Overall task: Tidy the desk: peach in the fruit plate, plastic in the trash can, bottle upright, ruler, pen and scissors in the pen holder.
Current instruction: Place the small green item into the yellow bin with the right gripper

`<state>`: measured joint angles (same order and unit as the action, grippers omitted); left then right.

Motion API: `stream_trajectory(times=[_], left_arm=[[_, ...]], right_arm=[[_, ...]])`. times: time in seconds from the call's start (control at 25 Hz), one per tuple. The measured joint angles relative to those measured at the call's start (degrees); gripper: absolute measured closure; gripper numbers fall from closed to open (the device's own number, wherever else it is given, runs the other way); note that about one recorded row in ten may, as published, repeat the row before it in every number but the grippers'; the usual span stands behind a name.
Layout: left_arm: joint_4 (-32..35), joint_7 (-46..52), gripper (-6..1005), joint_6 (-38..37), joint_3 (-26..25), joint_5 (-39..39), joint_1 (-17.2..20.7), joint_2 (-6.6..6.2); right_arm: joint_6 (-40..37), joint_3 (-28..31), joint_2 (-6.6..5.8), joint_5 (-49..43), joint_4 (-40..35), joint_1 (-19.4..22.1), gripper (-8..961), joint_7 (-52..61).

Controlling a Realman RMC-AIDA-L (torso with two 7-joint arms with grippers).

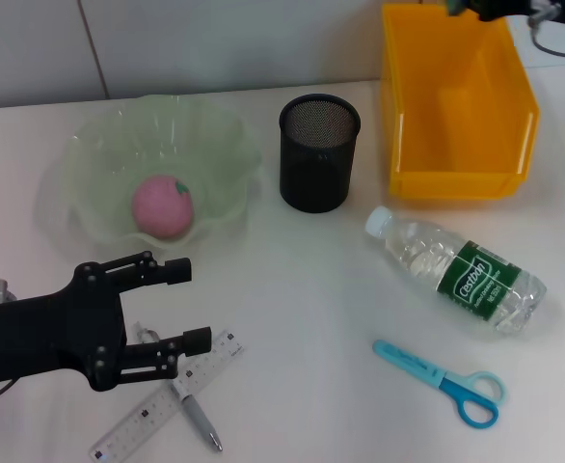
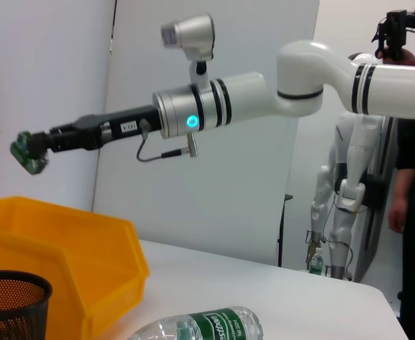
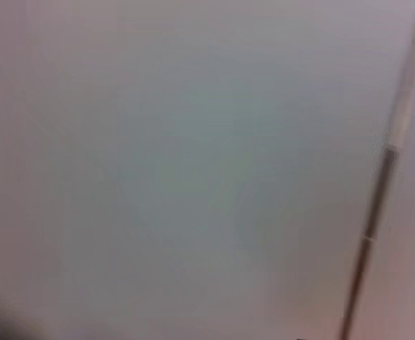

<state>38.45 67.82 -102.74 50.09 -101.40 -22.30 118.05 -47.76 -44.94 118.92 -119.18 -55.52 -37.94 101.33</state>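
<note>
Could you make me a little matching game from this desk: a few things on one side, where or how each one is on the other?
Things:
1. peach
2. bottle
3. scissors
4. pen holder

States:
a. lying on its side
b. standing empty
c. in the green plate
d. flat on the desk, nearest the front edge

Pairs: 1-c, 2-a, 3-d, 4-b
</note>
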Motion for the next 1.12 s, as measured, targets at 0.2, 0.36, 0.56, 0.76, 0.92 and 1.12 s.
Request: stream_trajectory(times=[0.2, 0.36, 0.56, 0.76, 0.92, 1.12], left_arm=[[0.00, -0.12, 200, -0.14, 0.00, -0.02, -0.03, -0.01], [0.03, -0.13, 202, -0.19, 0.00, -0.03, -0.03, 0.01], [0.05, -0.14, 204, -0.28, 0.00, -0.03, -0.11, 0.05], [0.05, -0.15, 204, -0.43, 0.00, -0.02, -0.20, 0.08], [0.00, -0.12, 204, -0.54, 0.00, -0.03, -0.20, 0.08], [0.03, -0.07, 204, -0.76, -0.09, -0.01, -0.17, 0.08]], right_arm=[[2.49, 0.13, -0.11, 2.32, 1.51, 2.33, 684, 0.24], [3.38, 0.12, -0.13, 2.48, 4.03, 2.54, 682, 0.22], [3.33, -0.28, -0.12, 2.92, 5.99, 2.20, 678, 0.03], [3.08, -0.57, -0.03, 3.76, 5.50, 2.48, 559, 0.18], [3.08, -0.52, -0.02, 5.37, 5.57, 2.67, 402, 0.10], [3.28, -0.62, 0.06, 6.76, 5.14, 3.04, 239, 0.02]])
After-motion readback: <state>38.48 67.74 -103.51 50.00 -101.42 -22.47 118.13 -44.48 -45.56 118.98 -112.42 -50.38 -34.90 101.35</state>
